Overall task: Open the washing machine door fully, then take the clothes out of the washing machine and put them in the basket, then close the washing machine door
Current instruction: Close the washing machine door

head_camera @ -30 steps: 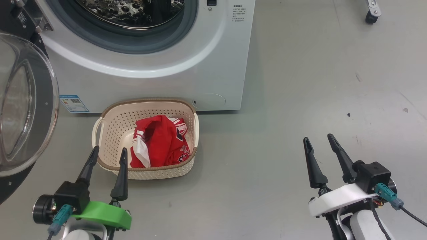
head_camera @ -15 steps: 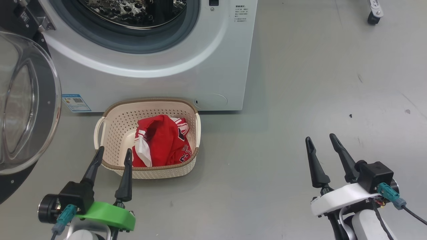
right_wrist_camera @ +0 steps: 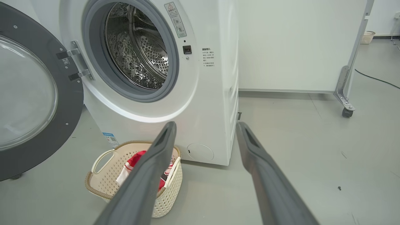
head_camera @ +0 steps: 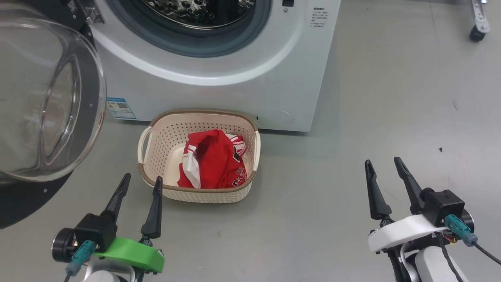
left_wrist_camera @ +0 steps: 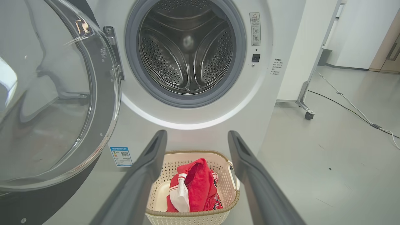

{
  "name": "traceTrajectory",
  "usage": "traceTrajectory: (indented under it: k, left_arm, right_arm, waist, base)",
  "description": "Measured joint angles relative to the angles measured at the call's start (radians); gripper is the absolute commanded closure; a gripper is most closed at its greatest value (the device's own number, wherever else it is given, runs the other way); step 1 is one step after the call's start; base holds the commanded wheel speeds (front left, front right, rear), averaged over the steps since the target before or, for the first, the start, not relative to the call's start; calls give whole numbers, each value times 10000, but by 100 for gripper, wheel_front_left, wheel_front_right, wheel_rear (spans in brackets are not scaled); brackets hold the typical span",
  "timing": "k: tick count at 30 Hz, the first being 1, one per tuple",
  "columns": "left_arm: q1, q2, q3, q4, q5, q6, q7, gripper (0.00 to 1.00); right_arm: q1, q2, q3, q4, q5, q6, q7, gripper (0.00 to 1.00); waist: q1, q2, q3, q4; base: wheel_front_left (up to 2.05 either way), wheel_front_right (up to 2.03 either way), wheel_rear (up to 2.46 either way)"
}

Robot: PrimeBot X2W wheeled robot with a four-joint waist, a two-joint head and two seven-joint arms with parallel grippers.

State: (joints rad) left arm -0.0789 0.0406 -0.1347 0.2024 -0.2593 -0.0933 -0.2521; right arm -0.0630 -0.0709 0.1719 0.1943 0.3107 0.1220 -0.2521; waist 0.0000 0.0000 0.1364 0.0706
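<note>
The white washing machine [head_camera: 235, 90] stands ahead with its steel drum [left_wrist_camera: 187, 50] bare inside. Its door [head_camera: 47, 102], black-rimmed with a clear glass bowl, hangs swung wide to the left [right_wrist_camera: 34, 97]. On the floor in front sits the cream basket [head_camera: 156, 156] holding the red clothes [head_camera: 213, 162] with white striped trim [left_wrist_camera: 193, 190]. My left gripper [head_camera: 141, 182] hovers open just short of the basket's near left corner, nothing between its fingers. My right gripper [head_camera: 383, 163] is open too, over bare floor well to the right of the basket.
A white panel on a castor stand [right_wrist_camera: 345, 106] rises right of the machine, with cables [left_wrist_camera: 353, 109] trailing across the grey floor. A castor [head_camera: 475, 33] shows at the head view's top right. Open floor lies right of the basket.
The head view has swung left, so machine, door and basket sit further right in the picture. Both grippers hold the same open pose; the clothes lie unchanged in the basket.
</note>
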Motion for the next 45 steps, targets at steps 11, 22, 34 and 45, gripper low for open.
traceTrajectory:
  k: [11,22,34,45]
  left_arm:
    - [1,0,-148,36,-153,100,0,0]
    - [11,0,-226,31,-314,267,0,0]
    - [25,0,-104,17,-341,366,0,0]
    - [244,0,-38,-165,-341,401,0,0]
  right_arm:
    - [4,-192,257,-6,-58,0,0,0]
    - [5,-234,397,-46,-69,0,0,0]
    - [65,-201,485,2,-36,0,0,0]
    - [106,-100,633,61,-33,0,0,0]
  waist:
    - [0,0,4,1214]
    - [0,0,-50,2511]
    - [0,0,-317,3706]
    - [0,0,-578,4320]
  base:
    - [0,0,0]
    - [0,0,0]
    - [0,0,0]
    - [0,0,0]
